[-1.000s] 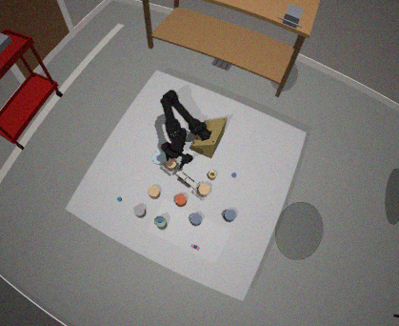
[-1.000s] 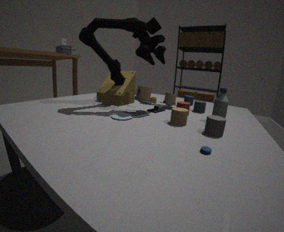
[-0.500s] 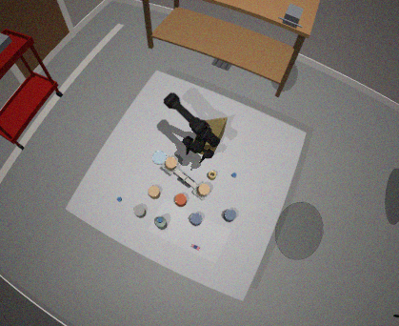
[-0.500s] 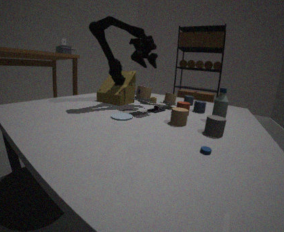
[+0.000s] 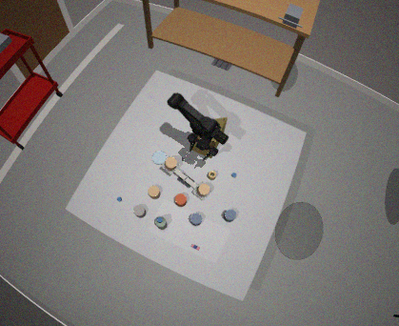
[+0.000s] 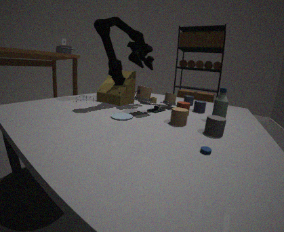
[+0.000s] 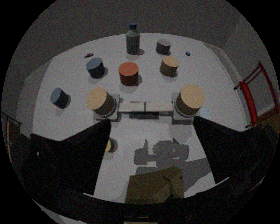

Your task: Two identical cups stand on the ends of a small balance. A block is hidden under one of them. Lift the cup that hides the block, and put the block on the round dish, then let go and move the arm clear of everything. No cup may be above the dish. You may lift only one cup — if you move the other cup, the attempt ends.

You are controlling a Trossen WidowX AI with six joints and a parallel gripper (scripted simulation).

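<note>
The balance (image 5: 186,179) (image 6: 156,109) (image 7: 132,107) carries a tan cup on each end. The cup by the dish (image 5: 170,162) (image 6: 144,93) (image 7: 191,100) looks higher in the exterior view. The far cup (image 5: 204,189) (image 6: 170,98) (image 7: 101,102) sits lower. No block shows; both cups are upright and hide what is under them. The pale blue round dish (image 5: 159,157) (image 6: 121,116) is bare, with no cup above it. My gripper (image 5: 202,150) (image 6: 147,67) (image 7: 154,121) is open and empty, high above the table on the base side of the balance, touching neither cup.
A loose tan cylinder (image 5: 153,191) (image 6: 179,117) (image 7: 169,66), a red one (image 5: 180,199) (image 7: 129,74), a grey one (image 5: 139,210) (image 6: 215,126), two blue ones and a bottle (image 6: 220,107) (image 7: 132,41) stand beyond the balance. A small yellow ring (image 5: 211,174) lies near the far cup.
</note>
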